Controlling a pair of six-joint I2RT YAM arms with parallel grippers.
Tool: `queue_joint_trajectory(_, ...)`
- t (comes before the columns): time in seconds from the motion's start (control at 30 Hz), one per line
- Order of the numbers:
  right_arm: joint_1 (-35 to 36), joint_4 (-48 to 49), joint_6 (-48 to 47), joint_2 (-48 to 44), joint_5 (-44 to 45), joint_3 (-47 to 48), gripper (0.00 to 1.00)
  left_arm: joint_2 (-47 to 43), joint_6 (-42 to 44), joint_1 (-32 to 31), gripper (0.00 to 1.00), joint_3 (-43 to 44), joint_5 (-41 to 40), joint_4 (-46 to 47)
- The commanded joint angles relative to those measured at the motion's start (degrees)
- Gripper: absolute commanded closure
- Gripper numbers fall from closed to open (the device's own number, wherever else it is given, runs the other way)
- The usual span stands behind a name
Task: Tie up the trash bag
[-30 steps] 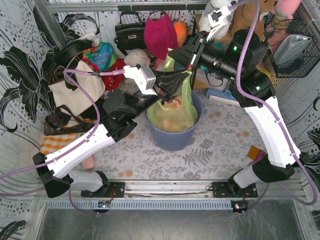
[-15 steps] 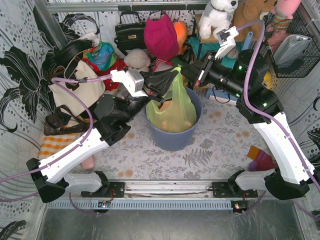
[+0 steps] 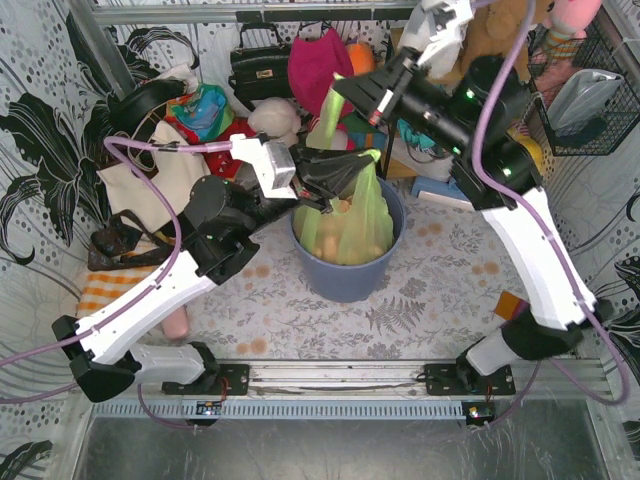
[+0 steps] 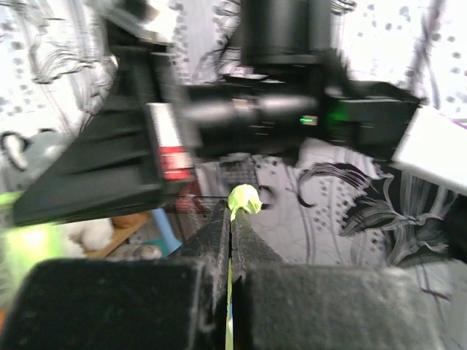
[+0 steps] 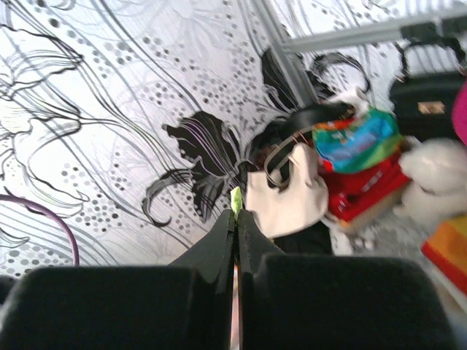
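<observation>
From above, the trash bag (image 3: 350,228) sits in the blue-grey bin (image 3: 345,282) at the middle of the table (image 3: 435,290), its body upright with brown scraps showing through. The left gripper (image 3: 368,160) reaches in from the left over the bin's far rim, its jaws closed on a bunched piece of the bag's mouth. The right gripper (image 3: 338,86) is higher and further back, jaws pinched on a second strip of the mouth. That strip is drawn long and taut, running from the bin up and away toward the back wall.

Bare cloth lies in front of the bin and to its right. Just behind it the space is crowded by a white tote bag (image 3: 150,185), a black handbag (image 3: 262,68) and plush toys (image 3: 272,116). A wire basket (image 3: 590,100) hangs at the far right, and patterned walls close in both sides.

In the left wrist view the fingers (image 4: 211,240) meet tightly, with a green edge caught between them and a small green nub at their tips. The dark mass blurred across the frame is probably the right arm, close by.

In the right wrist view the jaws are likewise shut, a thin green sliver poking out at the tips. They point toward the left wall, with the tote bag and handbag off to the right.
</observation>
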Motion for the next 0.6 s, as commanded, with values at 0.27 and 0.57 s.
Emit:
queue_joint_trajectory(0.27, 0.4, 1.1, 8.0, 21.4, -19.1, 30.7, 1.0, 7.9, 4.5, 0.1, 1.0, 15.4, 12.4, -11.6)
queue_joint_trajectory(0.57, 0.4, 1.9, 4.0, 6.6, -10.3, 8.9, 1.0, 7.1, 5.3, 0.1, 1.0, 11.4, 4.5, -4.7)
